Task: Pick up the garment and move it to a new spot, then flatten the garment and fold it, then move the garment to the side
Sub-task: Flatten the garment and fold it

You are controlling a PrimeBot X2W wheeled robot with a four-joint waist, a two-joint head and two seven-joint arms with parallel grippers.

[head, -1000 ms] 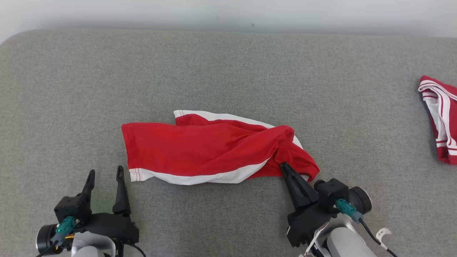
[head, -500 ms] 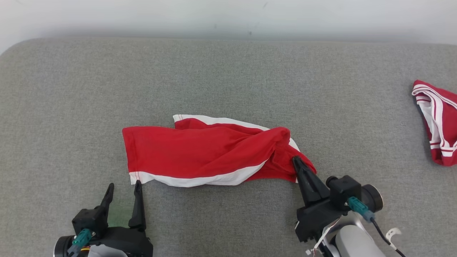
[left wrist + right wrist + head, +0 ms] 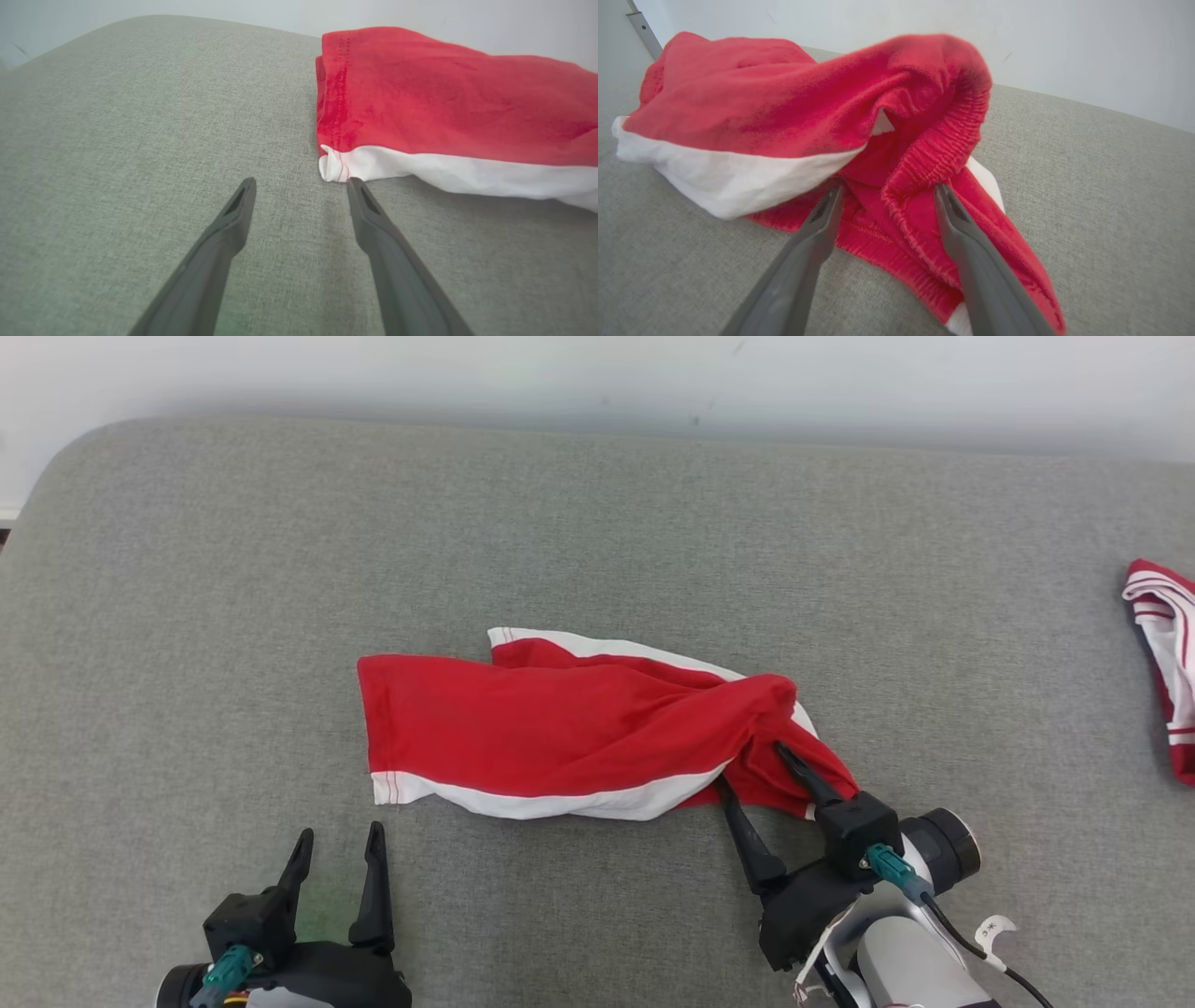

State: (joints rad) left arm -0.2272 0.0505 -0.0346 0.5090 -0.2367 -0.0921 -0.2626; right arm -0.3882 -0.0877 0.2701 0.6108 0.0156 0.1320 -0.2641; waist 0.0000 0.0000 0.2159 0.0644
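Observation:
The garment (image 3: 560,728), red shorts with white side bands, lies crumpled along the middle of the grey cushioned surface (image 3: 597,523). My right gripper (image 3: 750,765) is open at its bunched right end. In the right wrist view the ribbed red waistband (image 3: 924,158) lies between the spread fingers of the right gripper (image 3: 888,190), not pinched. My left gripper (image 3: 341,831) stands open on bare fabric just short of the garment's near left corner. In the left wrist view that white hemmed corner (image 3: 332,164) sits just ahead of the left gripper (image 3: 301,182).
A second red and white garment (image 3: 1167,653) lies at the right edge of the surface. A white wall (image 3: 597,373) runs behind the surface's far edge. The surface's rounded far left corner (image 3: 65,448) is in view.
My right gripper, shut on the garment's right end before, now has its fingers spread around the waistband. The garment has stayed put. The head camera has shifted a little.

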